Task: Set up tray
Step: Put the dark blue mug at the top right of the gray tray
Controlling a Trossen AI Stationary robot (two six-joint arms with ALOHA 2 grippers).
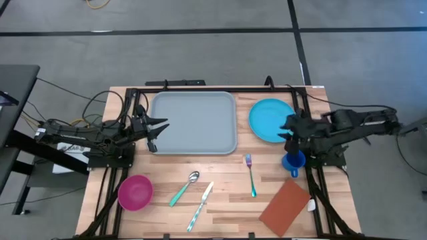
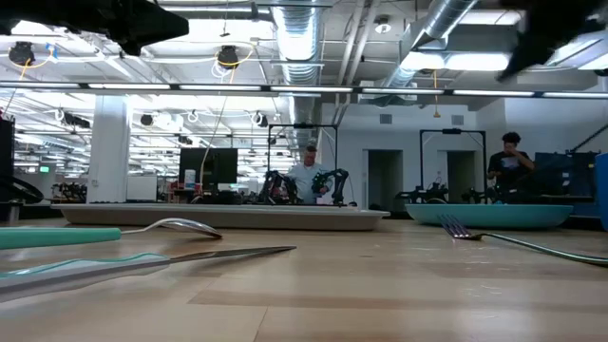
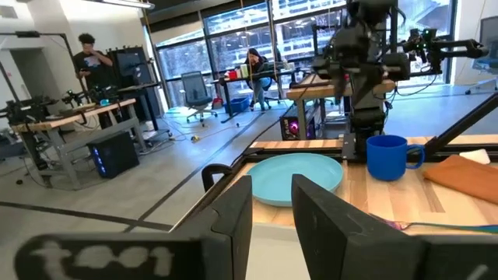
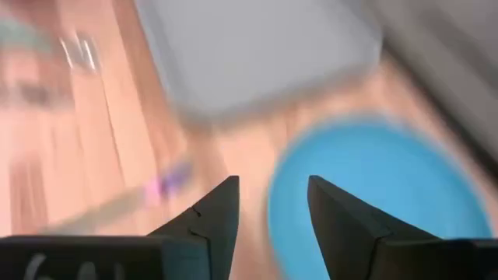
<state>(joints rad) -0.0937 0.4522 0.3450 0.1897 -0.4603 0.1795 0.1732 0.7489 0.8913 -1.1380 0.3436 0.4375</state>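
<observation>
The light grey-blue tray (image 1: pixel 194 123) lies flat at the table's far middle. The round blue plate (image 1: pixel 270 120) lies flat to its right; it also shows in the right wrist view (image 4: pixel 373 187) and the left wrist view (image 3: pixel 296 177). My left gripper (image 1: pixel 160 128) is open over the tray's left rim and holds nothing. My right gripper (image 1: pixel 285 130) is open above the plate's near right part; in its wrist view (image 4: pixel 272 206) the fingers stand over the plate's edge without touching it.
A blue mug (image 1: pixel 292 162) stands near the right arm. A fork (image 1: pixel 251 175), a spoon (image 1: pixel 185 187) and a knife (image 1: pixel 200 205) lie on the near middle. A pink bowl (image 1: pixel 135 192) sits near left, a rust-brown napkin (image 1: pixel 285 208) near right. People are in the room behind.
</observation>
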